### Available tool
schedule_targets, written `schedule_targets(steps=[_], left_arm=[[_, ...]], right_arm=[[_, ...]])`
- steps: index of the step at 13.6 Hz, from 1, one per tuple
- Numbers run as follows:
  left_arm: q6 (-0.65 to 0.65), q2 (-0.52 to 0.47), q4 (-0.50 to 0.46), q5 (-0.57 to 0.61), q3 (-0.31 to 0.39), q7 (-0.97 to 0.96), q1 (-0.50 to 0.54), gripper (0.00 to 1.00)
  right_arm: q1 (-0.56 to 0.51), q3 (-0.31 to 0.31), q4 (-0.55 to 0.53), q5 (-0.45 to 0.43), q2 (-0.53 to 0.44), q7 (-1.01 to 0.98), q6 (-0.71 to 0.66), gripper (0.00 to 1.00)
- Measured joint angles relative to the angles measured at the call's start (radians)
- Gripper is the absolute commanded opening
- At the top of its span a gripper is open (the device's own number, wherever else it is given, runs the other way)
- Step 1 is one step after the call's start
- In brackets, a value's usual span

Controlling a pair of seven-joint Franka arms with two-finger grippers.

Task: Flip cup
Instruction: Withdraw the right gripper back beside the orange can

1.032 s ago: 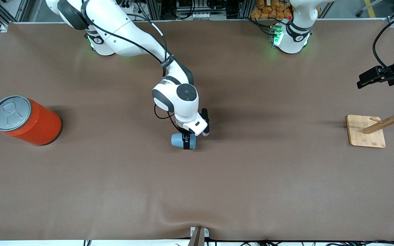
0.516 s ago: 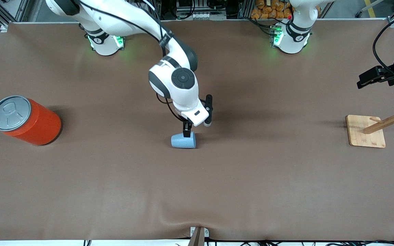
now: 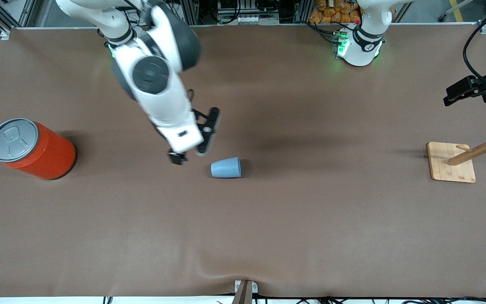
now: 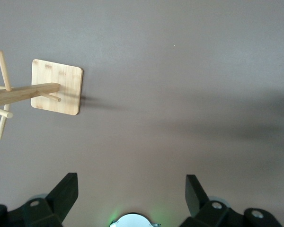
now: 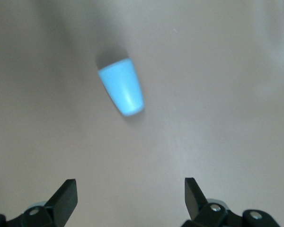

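Observation:
The small light-blue cup (image 3: 226, 167) lies on its side near the middle of the brown table, its wider end toward the left arm's end. In the right wrist view the cup (image 5: 121, 86) lies clear of the fingers. My right gripper (image 3: 178, 158) hangs open and empty above the table, beside the cup toward the right arm's end. Its dark fingertips (image 5: 66, 191) stand wide apart around the gripper's centre (image 5: 130, 189). My left gripper (image 3: 456, 93) waits open over the left arm's end of the table, and its own view shows the gripper (image 4: 131, 189) holding nothing.
A large orange can with a grey lid (image 3: 36, 147) stands at the right arm's end. A wooden peg rack on a square base (image 3: 452, 168) stands at the left arm's end, and the left wrist view shows the rack base (image 4: 57, 86).
The right gripper has let go of the cup, risen and swung away toward the right arm's end. The cup still lies on its side but has shifted slightly toward the arms' bases. The left arm has barely moved.

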Motion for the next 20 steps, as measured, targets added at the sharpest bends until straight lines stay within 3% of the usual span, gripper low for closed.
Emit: schedule_targets(steps=[3,12,20], left_arm=[[-0.012,-0.013,0.0,0.0,0.0,0.019,0.002,1.0],[-0.021,-0.034,-0.018,0.0,-0.019,0.046,-0.001,1.0],[-0.021,-0.036,-0.024,0.0,-0.058,0.041,0.0,1.0]], right_arm=[[-0.124,-0.002,0.076,0.001,-0.046,-0.004,-0.111,1.0],[-0.424,-0.007,0.079,0.005,-0.058,-0.013,-0.116,1.0],[-0.427,0.007,0.023,0.002,-0.05,0.194,-0.106,1.0]])
